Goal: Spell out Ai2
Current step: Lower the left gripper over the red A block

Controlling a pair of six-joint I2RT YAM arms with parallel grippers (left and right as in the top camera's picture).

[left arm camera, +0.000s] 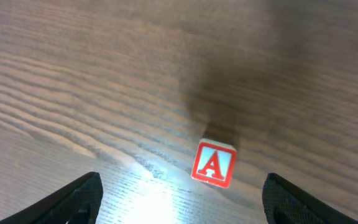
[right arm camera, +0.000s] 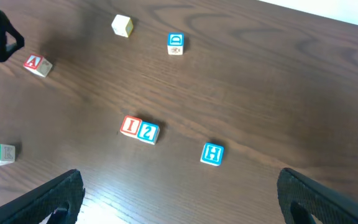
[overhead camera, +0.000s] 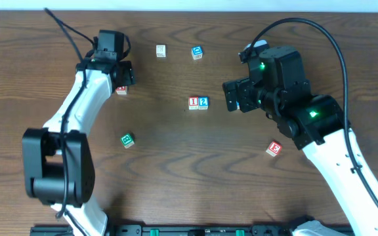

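The red A block (left arm camera: 214,164) lies on the table just ahead of my open left gripper (left arm camera: 182,199), a little right of centre between the fingers, not touched. In the overhead view the A block (overhead camera: 121,90) peeks out under the left gripper (overhead camera: 118,77). The red I block (overhead camera: 193,103) and blue 2 block (overhead camera: 203,102) sit side by side, touching, at the table's middle; they also show in the right wrist view, I block (right arm camera: 130,126) and 2 block (right arm camera: 148,132). My right gripper (overhead camera: 236,97) is open and empty, hovering right of them.
A cream block (overhead camera: 161,50) and a blue D block (overhead camera: 197,52) lie at the back. A green B block (overhead camera: 127,140) lies front left, a red block (overhead camera: 274,149) front right. A blue H block (right arm camera: 212,154) lies under the right gripper.
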